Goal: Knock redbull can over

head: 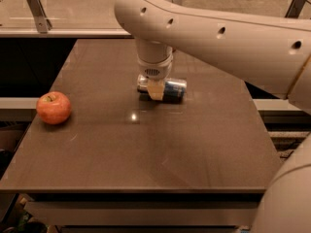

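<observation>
Can [174,89] on its side mid-table [146,154], gripper [156,90] against its left end, jaws opening; apple [53,107] far left.

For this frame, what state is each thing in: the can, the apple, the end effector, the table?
redbull can: lying on its side on the table, long axis running left to right.
apple: whole, stem up, resting near the table's left edge, apart from the can.
end effector: pointing down, low over the left part of the can and hiding it.
table: level, bearing the can and the apple.
</observation>
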